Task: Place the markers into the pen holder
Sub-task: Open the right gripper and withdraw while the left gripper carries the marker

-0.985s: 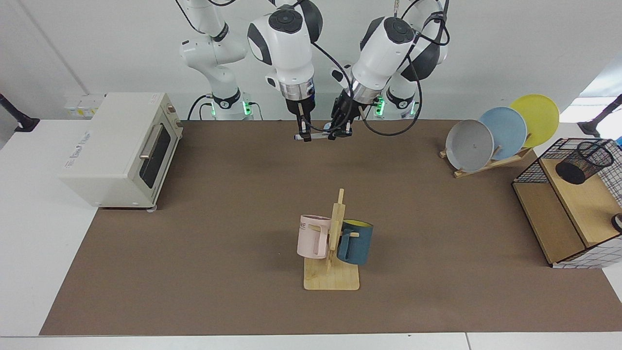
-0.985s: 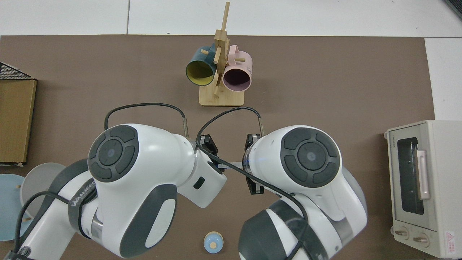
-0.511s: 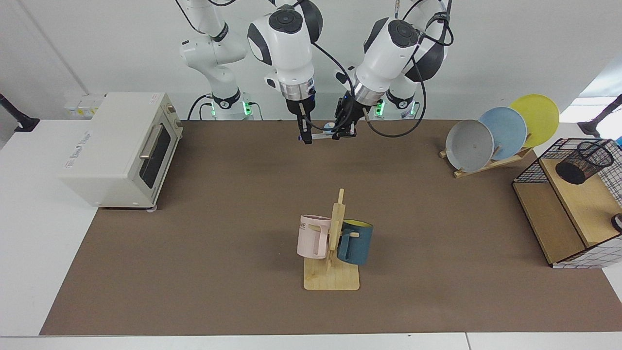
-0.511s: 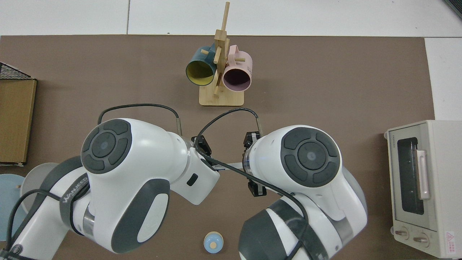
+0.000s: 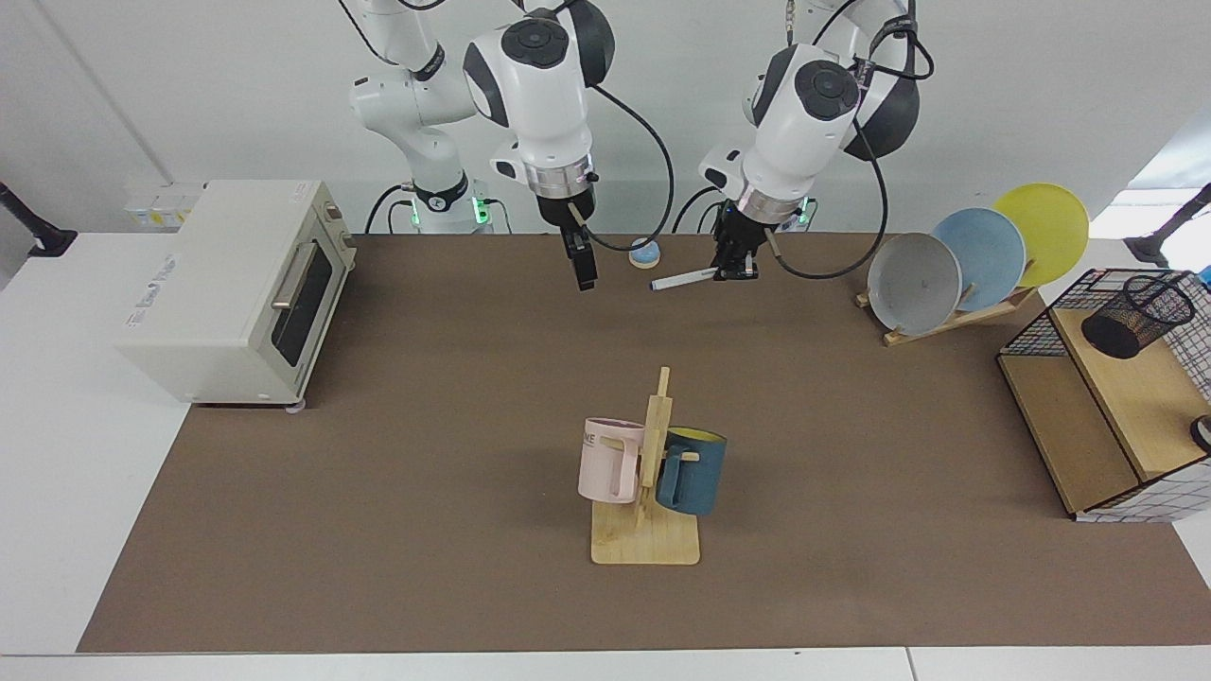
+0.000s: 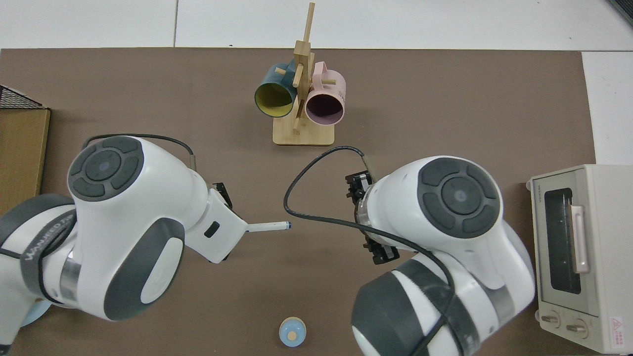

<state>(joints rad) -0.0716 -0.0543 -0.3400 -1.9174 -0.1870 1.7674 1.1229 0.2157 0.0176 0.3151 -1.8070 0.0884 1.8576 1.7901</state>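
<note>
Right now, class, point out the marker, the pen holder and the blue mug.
marker (image 5: 683,280): facing view, middle of the white barrel.
pen holder (image 5: 1138,317): facing view, mesh side wall, lying tilted on the wooden shelf.
blue mug (image 5: 693,476): facing view, outer wall.

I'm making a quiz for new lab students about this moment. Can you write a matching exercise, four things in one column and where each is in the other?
Things:
1. marker
2. pen holder
3. pink mug
4. right pincer

Places:
A. hung on the wooden mug tree
B. on the wooden shelf inside the wire basket
C. held in the left pincer, above the mat
D. holding nothing, above the mat

Pairs: 1-C, 2-B, 3-A, 4-D
</note>
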